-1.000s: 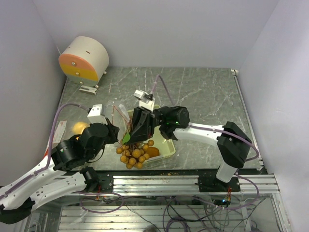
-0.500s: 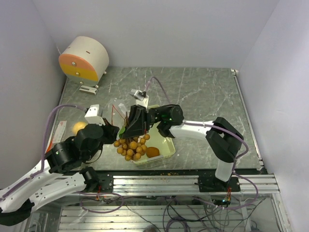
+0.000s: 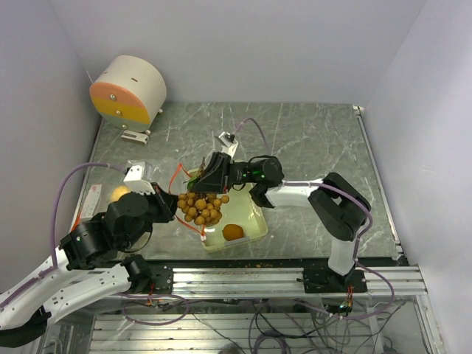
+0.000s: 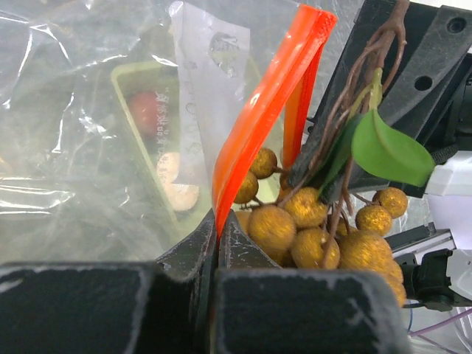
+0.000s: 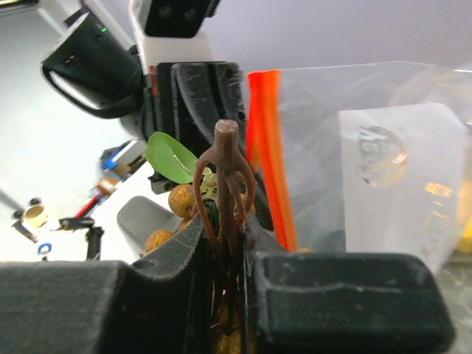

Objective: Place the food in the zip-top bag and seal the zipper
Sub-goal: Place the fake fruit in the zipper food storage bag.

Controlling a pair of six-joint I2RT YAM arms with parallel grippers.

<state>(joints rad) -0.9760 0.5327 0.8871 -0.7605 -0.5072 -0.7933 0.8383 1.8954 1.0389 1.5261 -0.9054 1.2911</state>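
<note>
The bunch of small brown berries [image 3: 200, 209] hangs by its stem [image 5: 227, 173] from my right gripper [image 3: 204, 179], which is shut on that stem. A green leaf [image 4: 391, 151] sticks out of the bunch [image 4: 295, 225]. My left gripper [image 4: 217, 221] is shut on the orange zipper strip [image 4: 265, 110] of the clear zip-top bag [image 4: 88, 147], holding its mouth up right beside the berries. A yellow-orange fruit [image 3: 120, 193] shows by the bag at the left. Another orange fruit [image 3: 233, 231] lies in the pale green tray [image 3: 258, 223]. Through the bag film a reddish apple [image 4: 146, 110] shows.
A round white and orange device [image 3: 129, 90] stands at the back left of the marbled table. The aluminium rail [image 3: 243, 279] runs along the near edge. White walls close in the left and right sides. The bag carries a white label [image 5: 398, 169].
My right gripper has carried the berry bunch down and toward the back, to the bag's mouth. The orange fruit in the tray is now uncovered. The left arm shifted slightly left.
</note>
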